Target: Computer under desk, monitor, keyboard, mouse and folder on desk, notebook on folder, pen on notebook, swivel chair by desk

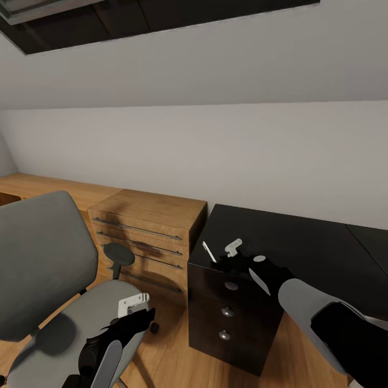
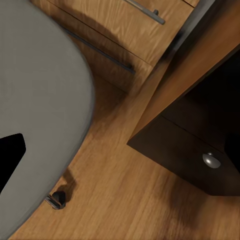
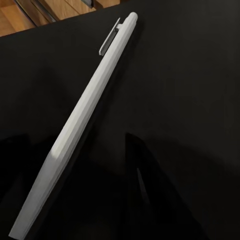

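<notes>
Head cam: high, faces forward and down toward white wall; takes in swivel chair [image 1: 46, 264], wooden cabinet [image 1: 148, 237], black worktop [image 1: 291, 242].
Left wrist cam: looks steeply down, close over chair seat edge, floor [image 2: 120, 200], drawer unit [image 2: 190, 155].
Right wrist cam: very close to worktop surface, pen [image 3: 80, 125] spans frame.
Shared: head and left wrist both catch seat, cabinet, drawer unit; head and right wrist both catch pen on worktop.

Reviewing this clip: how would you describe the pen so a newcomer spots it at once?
Find the long glossy black desk against the white wall, then its end above the black three-knob drawer unit. Near that corner, just ahead of the right gripper, lies the pen: a thin white stick with a clip, the one pale sliver on the dark top.
</notes>
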`<state>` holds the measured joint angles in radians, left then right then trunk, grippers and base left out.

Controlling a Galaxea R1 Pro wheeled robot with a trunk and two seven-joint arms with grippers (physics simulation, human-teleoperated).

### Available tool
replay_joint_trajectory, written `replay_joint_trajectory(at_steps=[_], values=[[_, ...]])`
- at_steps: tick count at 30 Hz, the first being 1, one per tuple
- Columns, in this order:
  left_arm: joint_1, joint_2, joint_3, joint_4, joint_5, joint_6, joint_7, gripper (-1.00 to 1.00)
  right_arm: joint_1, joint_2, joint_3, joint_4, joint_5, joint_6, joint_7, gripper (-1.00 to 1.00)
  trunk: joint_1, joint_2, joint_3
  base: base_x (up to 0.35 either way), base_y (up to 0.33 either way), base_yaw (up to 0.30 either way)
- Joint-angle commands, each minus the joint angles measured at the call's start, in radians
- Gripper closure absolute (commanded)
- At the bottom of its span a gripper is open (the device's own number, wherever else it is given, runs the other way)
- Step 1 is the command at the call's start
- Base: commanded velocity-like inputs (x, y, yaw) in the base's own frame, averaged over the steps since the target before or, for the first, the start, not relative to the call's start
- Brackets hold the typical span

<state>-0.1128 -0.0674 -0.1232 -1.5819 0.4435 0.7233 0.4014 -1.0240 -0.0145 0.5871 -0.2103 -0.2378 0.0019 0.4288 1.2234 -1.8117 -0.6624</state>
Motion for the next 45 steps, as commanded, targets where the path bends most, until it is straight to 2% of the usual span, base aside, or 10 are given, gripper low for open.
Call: replay_joint_trajectory(at_steps=[1, 3, 7, 40, 45], values=[[-0.001, 0.0, -0.001, -0.001, 0.011, 0.002, 0.01, -1.0, -0.001, -0.001, 0.011, 0.0, -0.009, 0.001, 0.001, 1.0, 0.0, 0.0, -0.001, 0.0, 0.0, 0.0], [-0.001, 0.0, -0.001, -0.001, 0.011, 0.002, 0.01, -1.0, -0.001, -0.001, 0.011, 0.0, -0.025, 0.002, 0.001, 1.0, 0.0, 0.0, -0.001, 0.0, 0.0, 0.0], [-0.001, 0.0, -0.001, 0.0, 0.011, 0.002, 0.01, -1.0, -0.001, -0.001, 0.011, 0.0, -0.03, 0.003, 0.001, 1.0, 0.0, 0.0, -0.001, 0.0, 0.0, 0.0], [-0.001, 0.0, -0.003, 0.0, 0.009, 0.001, 0.01, -1.0, -0.001, -0.001, 0.01, 0.0, -0.032, 0.023, -0.001, 1.0, 0.0, 0.0, -0.001, 0.0, 0.0, 0.0], [-0.001, 0.0, -0.003, 0.0, 0.008, 0.001, 0.01, -1.0, -0.001, -0.001, 0.009, 0.0, -0.032, 0.021, -0.003, 1.0, -0.019, 0.035, 0.015, 0.0, 0.0, 0.0]])
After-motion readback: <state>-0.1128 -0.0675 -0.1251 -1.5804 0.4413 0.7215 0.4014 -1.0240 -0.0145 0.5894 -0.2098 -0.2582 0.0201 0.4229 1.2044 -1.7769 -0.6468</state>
